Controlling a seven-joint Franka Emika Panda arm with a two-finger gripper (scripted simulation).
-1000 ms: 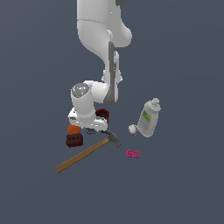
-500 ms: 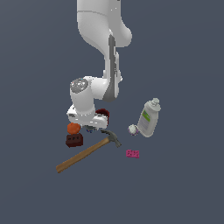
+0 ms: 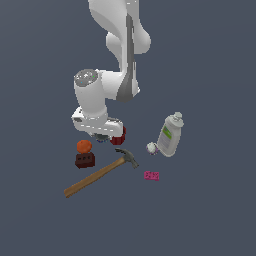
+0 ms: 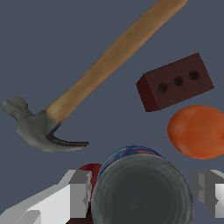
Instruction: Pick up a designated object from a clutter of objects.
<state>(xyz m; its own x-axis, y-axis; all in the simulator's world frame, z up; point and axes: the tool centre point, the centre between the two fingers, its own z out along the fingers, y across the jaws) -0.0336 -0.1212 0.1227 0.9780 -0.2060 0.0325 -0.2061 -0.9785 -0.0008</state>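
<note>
So the small round can with the grey top and blue side band [image 4: 142,190] is sitting right between the fingers of the gripper [image 4: 142,192], seen in the wrist view. The jaws are spread apart, one grey pad [image 4: 81,194] on each flank of the can, and whether either pad is touching the can can't be told. In the exterior view the can itself is partly hidden under the white hand.

Stuff that could go sideways, as a guess: the dark red cup [image 4: 89,171] is tucked just behind the can on one finger's side, so that finger could get jammed on it, or the cup could get squeezed in along with the can. The orange ball [image 4: 197,130] is near the other finger and could be nudged away. A round can could also be slipped out of flat pads if it's gripped off-centre. The wooden-handled hammer [image 4: 78,94] and dark brown holed block [image 4: 175,83] are well apart, so probably fine
</note>
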